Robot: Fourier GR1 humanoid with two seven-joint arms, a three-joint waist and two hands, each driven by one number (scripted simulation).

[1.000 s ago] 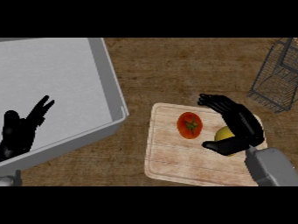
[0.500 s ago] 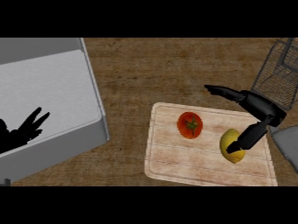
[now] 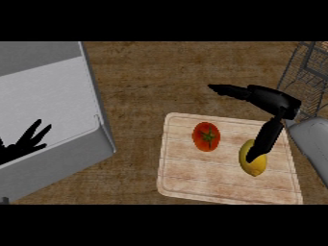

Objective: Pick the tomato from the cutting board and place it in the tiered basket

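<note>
A grey container fills the left, the left hand (image 3: 10, 146) over it with fingers spread. The tiered basket (image 3: 315, 77) stands top right. Right hand (image 3: 269, 103): fingers splayed, empty, thumb overlapping the lemon (image 3: 254, 163). The tomato (image 3: 206, 136) rests on the cutting board (image 3: 216, 178) (position unchanged since earlier).

Your right hand (image 3: 274, 102) is open at the view's right, fingers (image 3: 227, 89) stretched leftward and thumb pointing down, grey forearm behind it. Your left hand (image 3: 10, 146) rests open at the left edge, fingers splayed.
</note>
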